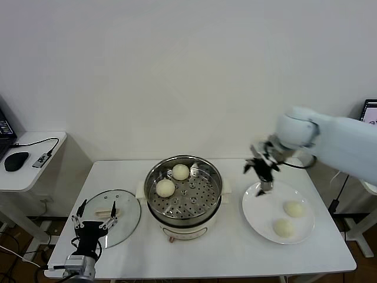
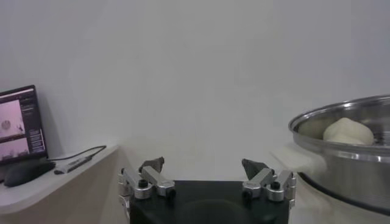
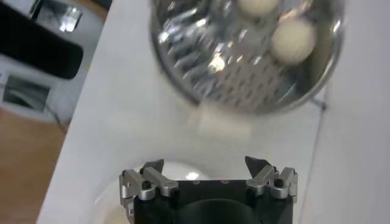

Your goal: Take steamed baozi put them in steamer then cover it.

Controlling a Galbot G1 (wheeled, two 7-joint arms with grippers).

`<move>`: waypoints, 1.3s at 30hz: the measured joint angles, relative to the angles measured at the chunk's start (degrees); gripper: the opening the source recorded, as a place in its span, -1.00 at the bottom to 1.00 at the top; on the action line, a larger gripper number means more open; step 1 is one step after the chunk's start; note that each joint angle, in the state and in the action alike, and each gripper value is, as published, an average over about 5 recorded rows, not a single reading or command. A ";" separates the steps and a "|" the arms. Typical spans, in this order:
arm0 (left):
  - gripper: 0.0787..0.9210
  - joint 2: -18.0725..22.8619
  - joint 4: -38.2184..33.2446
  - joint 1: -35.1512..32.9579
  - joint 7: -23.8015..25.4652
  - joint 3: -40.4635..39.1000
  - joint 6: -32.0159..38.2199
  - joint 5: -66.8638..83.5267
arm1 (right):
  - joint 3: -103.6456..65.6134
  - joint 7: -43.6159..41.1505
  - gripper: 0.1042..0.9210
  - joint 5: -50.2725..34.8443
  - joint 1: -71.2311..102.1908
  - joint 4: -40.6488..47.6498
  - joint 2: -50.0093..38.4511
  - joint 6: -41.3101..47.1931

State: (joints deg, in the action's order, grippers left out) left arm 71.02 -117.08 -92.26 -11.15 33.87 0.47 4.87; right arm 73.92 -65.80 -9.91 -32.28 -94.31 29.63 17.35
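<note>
Closest to the head camera, the left gripper (image 1: 94,223) hangs at the near left edge of the white surface (image 1: 194,250), its jaws spread wide and empty, just over the near rim of the cover (image 1: 112,210), which lies flat on the surface to the left of the steamer (image 1: 184,194). The surface is a white table that stands against a plain white wall; on the robot's left there is a higher side desk (image 1: 29,159) with a black mouse (image 1: 16,160) and a cable. The steamer stands in the middle of the surface, uncovered, and two steamed baozi (image 1: 165,187) lie on its perforated tray, toward the back left. On the right a white plate (image 1: 259,212) carries the other two buns, side by side on its right half. The right gripper (image 1: 263,171) hovers above the left rim of this plate, between the steamer and the buns, not touching any of them. Its jaws stand fully open and hold nothing; in the right wrist view the steamer (image 3: 244,55) with its two buns shows beyond the open fingertips.
</note>
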 measured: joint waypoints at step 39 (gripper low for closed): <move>0.77 1.06 0.50 -0.31 -0.12 0.25 -0.13 -1.53 | -30.26 8.28 0.52 18.03 44.22 8.28 -3.16 -0.46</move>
State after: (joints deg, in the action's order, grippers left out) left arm 72.08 -116.58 -92.57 -11.27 34.12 0.34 3.34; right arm 43.66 -57.53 8.11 11.93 -86.03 26.48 16.89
